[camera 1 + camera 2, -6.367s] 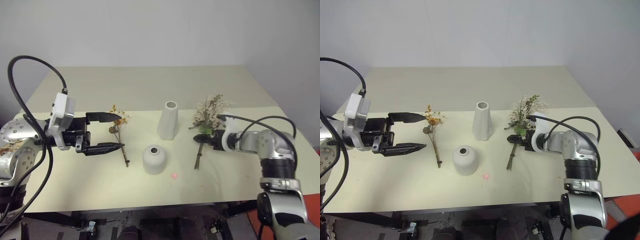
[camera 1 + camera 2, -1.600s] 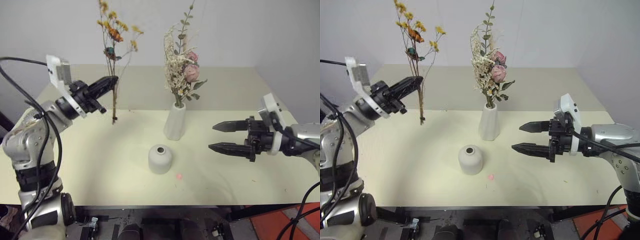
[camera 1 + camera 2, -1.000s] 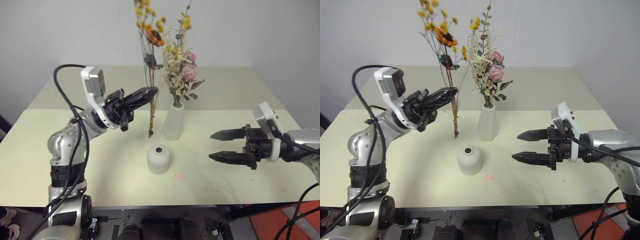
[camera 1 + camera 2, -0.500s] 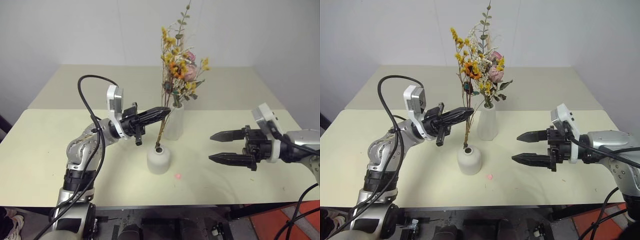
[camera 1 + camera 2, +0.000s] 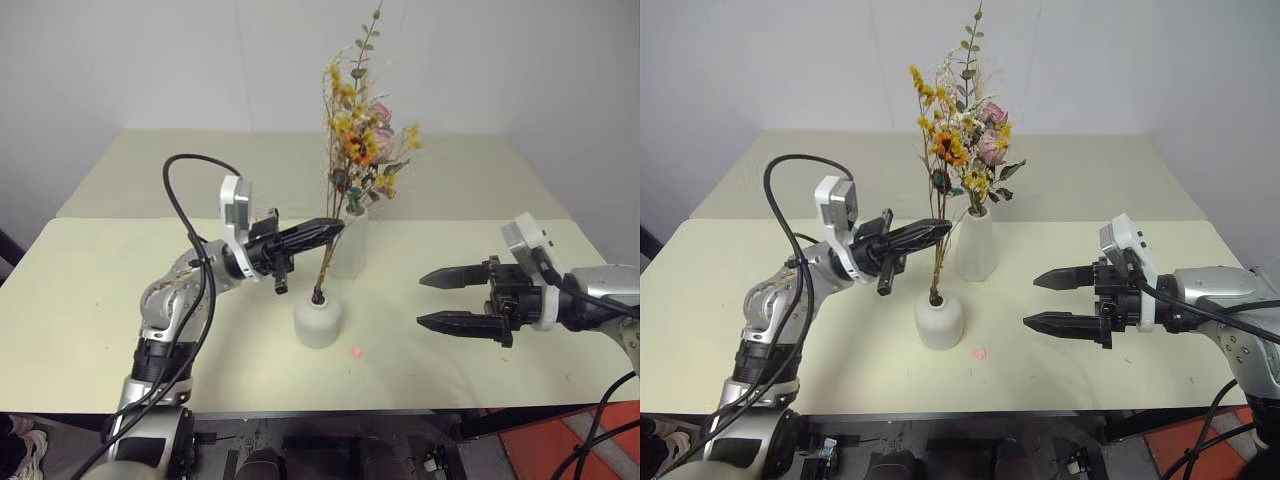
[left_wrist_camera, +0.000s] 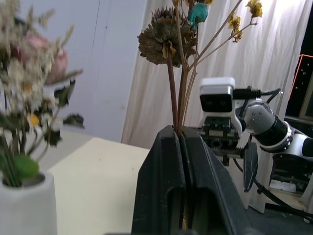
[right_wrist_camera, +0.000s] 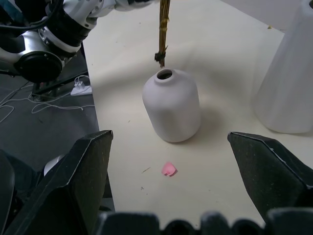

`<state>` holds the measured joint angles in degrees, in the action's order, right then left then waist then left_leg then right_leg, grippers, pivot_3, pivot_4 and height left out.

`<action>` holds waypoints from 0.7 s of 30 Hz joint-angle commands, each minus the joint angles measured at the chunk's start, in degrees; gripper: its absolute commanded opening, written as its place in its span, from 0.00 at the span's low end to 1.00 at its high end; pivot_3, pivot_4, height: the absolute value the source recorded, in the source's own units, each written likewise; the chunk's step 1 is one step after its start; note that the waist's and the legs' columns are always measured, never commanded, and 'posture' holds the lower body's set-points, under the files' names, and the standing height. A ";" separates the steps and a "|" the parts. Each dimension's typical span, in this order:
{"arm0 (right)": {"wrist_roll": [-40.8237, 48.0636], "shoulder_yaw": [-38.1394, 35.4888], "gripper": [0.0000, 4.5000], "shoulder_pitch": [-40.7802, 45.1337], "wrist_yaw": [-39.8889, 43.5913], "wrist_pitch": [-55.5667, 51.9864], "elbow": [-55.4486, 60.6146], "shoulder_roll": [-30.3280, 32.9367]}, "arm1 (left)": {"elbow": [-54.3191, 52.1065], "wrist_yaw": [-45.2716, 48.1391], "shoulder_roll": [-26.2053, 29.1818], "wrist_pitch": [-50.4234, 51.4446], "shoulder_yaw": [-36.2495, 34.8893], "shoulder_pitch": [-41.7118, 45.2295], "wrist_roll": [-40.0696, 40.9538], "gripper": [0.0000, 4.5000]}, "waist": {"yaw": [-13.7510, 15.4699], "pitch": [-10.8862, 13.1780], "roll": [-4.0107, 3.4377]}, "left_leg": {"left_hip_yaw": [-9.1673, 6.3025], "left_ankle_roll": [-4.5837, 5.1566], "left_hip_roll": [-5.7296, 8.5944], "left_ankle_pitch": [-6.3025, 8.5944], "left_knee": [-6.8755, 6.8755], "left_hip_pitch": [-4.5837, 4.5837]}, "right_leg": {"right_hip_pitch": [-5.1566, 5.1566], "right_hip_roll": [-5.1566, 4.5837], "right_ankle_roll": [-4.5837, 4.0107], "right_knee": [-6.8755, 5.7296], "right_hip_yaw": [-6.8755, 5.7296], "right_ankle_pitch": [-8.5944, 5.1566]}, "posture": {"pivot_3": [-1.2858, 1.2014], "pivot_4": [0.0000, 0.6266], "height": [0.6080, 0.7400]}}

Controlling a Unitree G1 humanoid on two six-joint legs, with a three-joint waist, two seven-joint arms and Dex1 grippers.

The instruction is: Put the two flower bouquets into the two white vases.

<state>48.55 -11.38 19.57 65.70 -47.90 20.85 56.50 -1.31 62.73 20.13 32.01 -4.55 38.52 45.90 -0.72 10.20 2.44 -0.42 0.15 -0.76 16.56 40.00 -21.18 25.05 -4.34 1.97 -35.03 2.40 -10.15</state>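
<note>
Pinching thin brown stems [image 7: 163,24], matte domed vase [image 7: 172,105]

pale cream table [image 5: 120,300] with a seam across its middle, small pink scrap [image 7: 168,169] lying on the tabletop near the front, plain white wall [image 5: 150,60] behind, white curtain [image 6: 274,44], loose cables on grey floor [image 7: 29,105]

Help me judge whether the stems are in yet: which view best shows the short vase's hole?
The right wrist view: the short vase's hole faces the camera, with the orange bouquet's stems ending just above it. The eye views show the short vase from farther off, its hole hidden behind the stems.
</note>
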 commanded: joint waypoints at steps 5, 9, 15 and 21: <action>0.60 -2.59 1.00 -0.16 0.17 1.64 1.52 0.40 | -0.42 0.04 -0.94 -0.42 -0.12 0.13 0.68 0.01 | 0.04 0.00 0.00 | 0.00 0.01 0.00 0.01 0.02 0.00 | 0.00 0.00 0.00 -0.01 0.00 0.00 | 0.52 0.24 1.00; 0.80 -2.69 1.00 0.06 0.10 1.47 1.40 0.47 | 0.15 -0.51 -2.37 -1.41 0.54 -0.34 -0.48 0.01 | 0.05 0.00 0.00 | 0.00 0.01 0.00 0.01 0.02 0.00 | -0.01 0.00 0.00 0.00 0.00 0.00 | 0.52 0.24 1.00; 0.85 -2.70 1.00 0.06 -0.10 1.37 1.51 0.45 | 1.00 -0.21 -2.80 -2.34 1.48 -1.31 -2.28 0.01 | -0.02 0.00 0.00 | 0.00 0.01 0.00 0.01 0.01 0.00 | -0.01 0.01 0.00 -0.01 0.00 0.00 | 0.52 0.24 1.00; 0.60 -2.76 1.00 -0.06 -0.20 1.62 1.50 0.43 | 0.73 -0.29 -2.15 -1.94 0.94 -2.06 -2.62 0.01 | 0.04 0.00 0.00 | 0.00 0.01 0.00 0.01 0.01 0.00 | -0.01 0.00 0.00 0.00 0.00 0.00 | 0.52 0.24 1.00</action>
<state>48.55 -11.82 19.38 65.64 -47.62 20.88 56.50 0.72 62.23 17.68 30.82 -3.05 36.20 42.88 -0.69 10.20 2.44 -0.43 0.16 -0.76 16.56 40.01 -21.19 25.05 -4.33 1.97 -35.02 2.40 -10.15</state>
